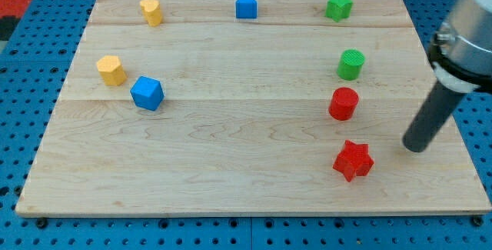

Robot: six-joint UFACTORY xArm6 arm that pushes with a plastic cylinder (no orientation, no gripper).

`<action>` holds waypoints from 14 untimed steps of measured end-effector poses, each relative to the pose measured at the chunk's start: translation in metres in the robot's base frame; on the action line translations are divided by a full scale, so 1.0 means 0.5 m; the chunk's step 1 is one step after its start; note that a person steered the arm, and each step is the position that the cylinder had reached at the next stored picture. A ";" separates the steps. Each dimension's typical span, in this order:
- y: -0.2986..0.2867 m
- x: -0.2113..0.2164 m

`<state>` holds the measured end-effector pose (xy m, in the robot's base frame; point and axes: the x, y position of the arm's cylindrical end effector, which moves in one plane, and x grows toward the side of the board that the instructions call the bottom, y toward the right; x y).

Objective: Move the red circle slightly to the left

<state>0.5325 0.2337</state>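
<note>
Pale wooden surface (pixel 231 165) sitting on a blue pegboard, blocks scattered mostly round the edges. There's no grasping hand here at all, so nothing to be apart or together, just a dark rod, and my tip (pixel 416 148) is down near the view's right edge, right of the red star (pixel 353 160) and below-right of the red circle (pixel 344 104), well clear of both. The red circle sits right of centre, just under the green circle (pixel 350 65). To do this well I'd bring my tip up to the circle's height on its right side, line up with its middle, then nudge straight toward the view's left and stop early (it only wants a slight shift). Going in off-centre would probably spin it toward the green circle or down at the star. Hard to tell: the arm's upper part is blurred and cut off at the view's top right, and whether my tip actually touches the wood isn't clear.
</note>
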 end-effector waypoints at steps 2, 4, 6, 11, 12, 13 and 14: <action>0.026 0.006; 0.019 0.002; -0.023 -0.092; -0.099 -0.095; -0.139 -0.096; -0.139 -0.098; -0.139 -0.098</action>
<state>0.4836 0.1644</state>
